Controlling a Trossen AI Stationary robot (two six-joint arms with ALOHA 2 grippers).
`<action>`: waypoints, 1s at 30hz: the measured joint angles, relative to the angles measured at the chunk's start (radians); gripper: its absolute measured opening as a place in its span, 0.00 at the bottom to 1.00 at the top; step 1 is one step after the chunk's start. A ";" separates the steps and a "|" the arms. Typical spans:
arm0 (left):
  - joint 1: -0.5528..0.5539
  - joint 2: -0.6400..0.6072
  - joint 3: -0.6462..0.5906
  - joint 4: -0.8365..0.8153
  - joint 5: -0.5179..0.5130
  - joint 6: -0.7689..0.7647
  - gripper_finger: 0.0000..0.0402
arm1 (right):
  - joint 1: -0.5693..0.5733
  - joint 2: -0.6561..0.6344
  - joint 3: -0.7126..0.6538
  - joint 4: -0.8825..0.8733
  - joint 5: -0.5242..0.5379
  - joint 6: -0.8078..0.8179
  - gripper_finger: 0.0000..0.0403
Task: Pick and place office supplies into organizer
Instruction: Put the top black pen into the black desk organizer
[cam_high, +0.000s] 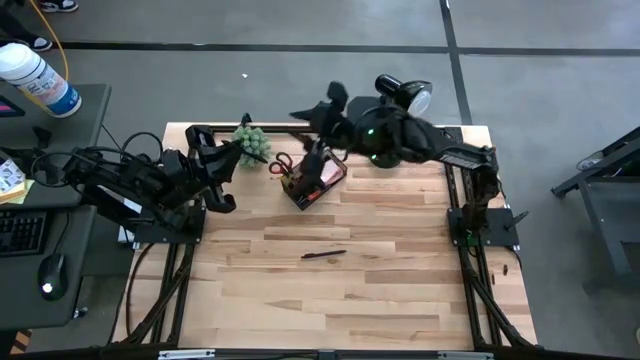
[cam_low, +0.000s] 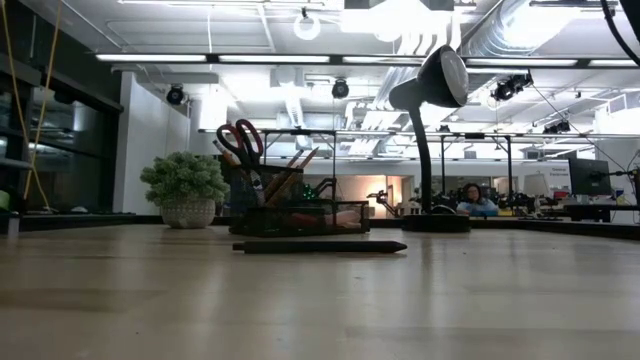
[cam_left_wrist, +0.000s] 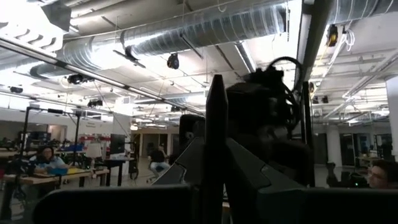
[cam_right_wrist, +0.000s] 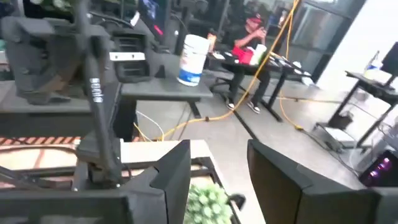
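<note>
The black organizer (cam_high: 318, 182) (cam_low: 305, 216) stands on the table toward its far edge. Red-handled scissors (cam_high: 282, 163) (cam_low: 240, 141) and orange pencils (cam_low: 297, 165) stick up out of it. A black pen (cam_high: 323, 254) (cam_low: 320, 246) lies flat on the table, nearer than the organizer. My right gripper (cam_high: 322, 108) (cam_right_wrist: 217, 180) is open and holds nothing. It hangs high over the far side of the organizer and points toward the table's left. My left gripper (cam_high: 228, 160) (cam_left_wrist: 216, 112) is shut on nothing, raised at the table's left edge.
A small green plant (cam_high: 250, 143) (cam_low: 187, 186) (cam_right_wrist: 208, 202) stands left of the organizer. A black desk lamp (cam_high: 400, 95) (cam_low: 430, 90) stands at the far right. The near half of the wooden table (cam_high: 350, 300) holds only the pen.
</note>
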 joint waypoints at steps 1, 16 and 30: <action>0.000 0.000 0.000 -0.006 0.000 0.000 0.06 | -0.005 -0.013 0.000 -0.022 0.001 0.001 0.37; 0.000 0.001 0.000 -0.223 -0.033 -0.049 0.07 | 0.031 -0.080 -0.012 -0.603 -0.194 0.013 0.28; 0.001 0.001 0.000 -0.410 -0.098 -0.091 0.07 | 0.049 -0.121 -0.343 -0.497 -0.272 0.096 0.20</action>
